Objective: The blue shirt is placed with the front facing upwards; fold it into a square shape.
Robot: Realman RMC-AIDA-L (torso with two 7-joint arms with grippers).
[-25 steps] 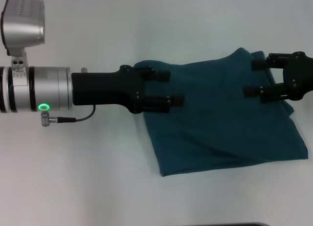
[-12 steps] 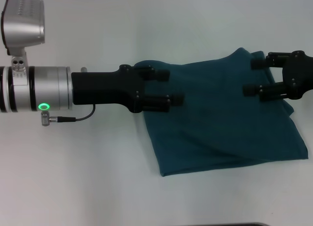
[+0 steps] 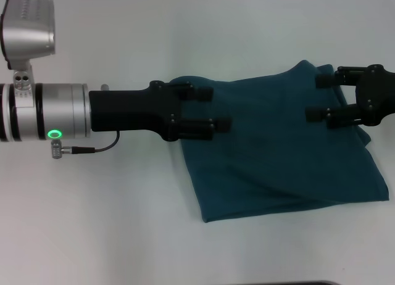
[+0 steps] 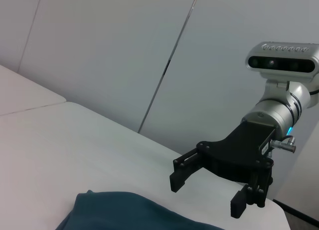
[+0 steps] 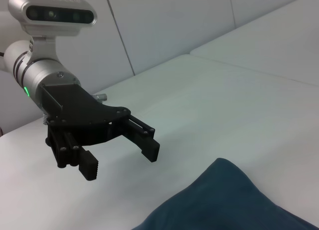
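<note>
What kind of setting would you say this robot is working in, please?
Probably a lab or test room: a plain white table against bare panelled walls, with only the folded blue shirt between the open left gripper and right gripper.

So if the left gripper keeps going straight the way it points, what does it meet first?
Likely the right gripper, open and facing the open left gripper across the blue shirt. Both seem to hover above the cloth, though heights are unclear.

One blue shirt (image 3: 284,149), folded, one white table (image 3: 111,217), two grippers.
</note>
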